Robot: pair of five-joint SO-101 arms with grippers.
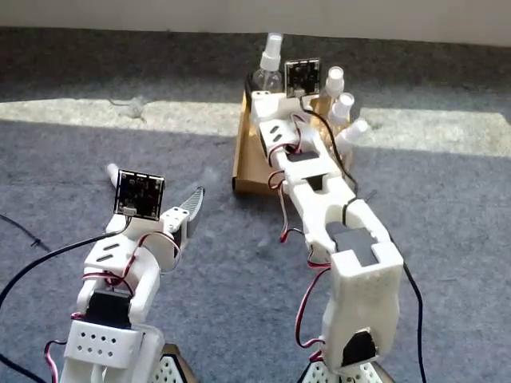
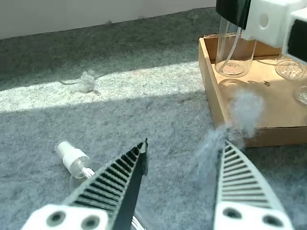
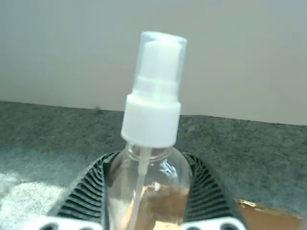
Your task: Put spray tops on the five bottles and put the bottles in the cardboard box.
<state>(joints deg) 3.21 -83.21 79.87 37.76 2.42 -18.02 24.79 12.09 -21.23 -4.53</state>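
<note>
My right gripper [image 3: 148,165] is shut on a clear bottle [image 3: 144,196] with a white spray top [image 3: 153,91]. It holds the bottle [image 1: 269,70] upright over the far end of the cardboard box [image 1: 238,155]. Three more topped bottles [image 1: 342,108] stand along the box's right side. My left gripper [image 2: 184,143] is open and low over the carpet, left of the box [image 2: 208,72]. Beside its left finger [image 1: 112,171] a bottle with a spray top [image 2: 72,157] lies on the carpet, also seen beyond the left arm.
Grey carpet covers the whole work area, with a sunlit strip across the far part. A tuft of lint [image 2: 84,81] lies in that strip, left of the box. Grey fluff [image 2: 240,108] clings near my left gripper's right finger. A pale wall runs behind the box.
</note>
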